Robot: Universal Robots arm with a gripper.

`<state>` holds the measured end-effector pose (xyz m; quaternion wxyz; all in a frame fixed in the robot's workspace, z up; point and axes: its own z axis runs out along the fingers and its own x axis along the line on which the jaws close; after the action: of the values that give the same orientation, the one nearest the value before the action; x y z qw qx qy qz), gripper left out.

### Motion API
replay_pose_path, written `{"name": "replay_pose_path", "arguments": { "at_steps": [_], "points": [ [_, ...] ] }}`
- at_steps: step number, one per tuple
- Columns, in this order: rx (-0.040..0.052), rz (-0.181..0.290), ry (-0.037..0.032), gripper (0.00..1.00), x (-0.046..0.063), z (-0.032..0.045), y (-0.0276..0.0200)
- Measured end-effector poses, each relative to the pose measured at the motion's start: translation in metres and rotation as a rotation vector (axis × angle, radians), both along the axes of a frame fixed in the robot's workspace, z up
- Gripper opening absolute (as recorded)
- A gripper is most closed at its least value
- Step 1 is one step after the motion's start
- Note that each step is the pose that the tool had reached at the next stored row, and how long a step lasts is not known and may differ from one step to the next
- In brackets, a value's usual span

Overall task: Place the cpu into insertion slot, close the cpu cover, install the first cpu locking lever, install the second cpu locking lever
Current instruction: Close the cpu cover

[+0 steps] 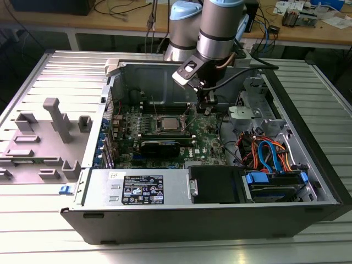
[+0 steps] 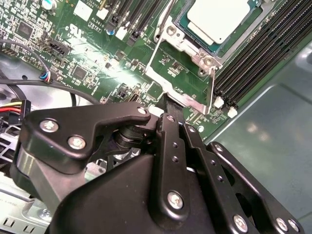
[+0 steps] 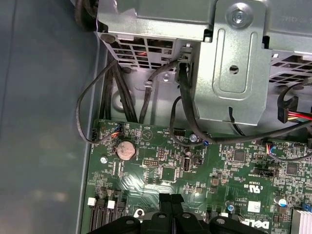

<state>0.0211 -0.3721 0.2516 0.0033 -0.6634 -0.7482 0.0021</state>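
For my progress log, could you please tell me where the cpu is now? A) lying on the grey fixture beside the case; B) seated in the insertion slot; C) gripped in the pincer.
B: the cpu shows its silvery top within the insertion slot on the green board.

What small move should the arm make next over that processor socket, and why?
Probably ease the gripper toward the raised cpu cover to swing it shut: the cpu already sits in the socket with the cover still open, and the shut gripper hangs just off the socket's edge.
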Motion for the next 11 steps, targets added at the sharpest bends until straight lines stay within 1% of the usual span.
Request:
{"name": "replay_pose_path", "arguments": {
  "at_steps": [11],
  "points": [
    [0.0001,0.000,0.0001,0.11,-0.0036,0.0000,0.0000]
  ]
}}
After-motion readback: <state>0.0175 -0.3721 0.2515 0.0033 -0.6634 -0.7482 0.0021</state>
